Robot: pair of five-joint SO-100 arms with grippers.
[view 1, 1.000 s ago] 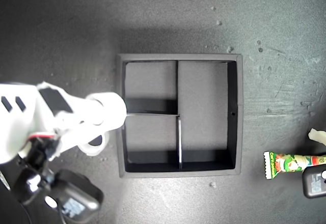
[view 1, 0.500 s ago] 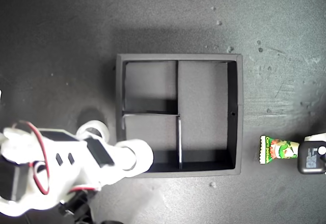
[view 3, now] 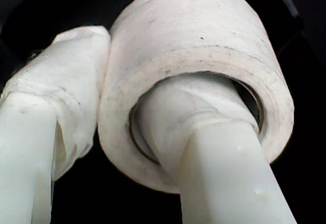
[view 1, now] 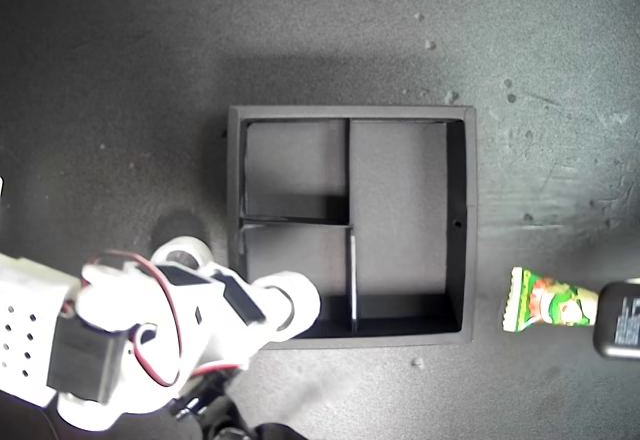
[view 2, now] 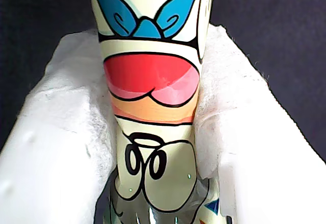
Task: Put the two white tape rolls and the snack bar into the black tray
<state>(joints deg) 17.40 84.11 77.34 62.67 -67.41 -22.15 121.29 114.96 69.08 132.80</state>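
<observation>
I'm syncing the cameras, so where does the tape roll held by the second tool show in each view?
Exterior view: the held tape roll hangs at the black tray's lower corner on the exterior view's left.
First wrist view: not in it; only the snack bar shows.
Second wrist view: fills the middle, one finger through its hole.
Shared landmark: the roll itself.

Black tray [view 1: 460, 222] mid-scene; snack bar [view 1: 545, 300] off its exterior-view right, tape roll [view 1: 183, 256] off its left
</observation>
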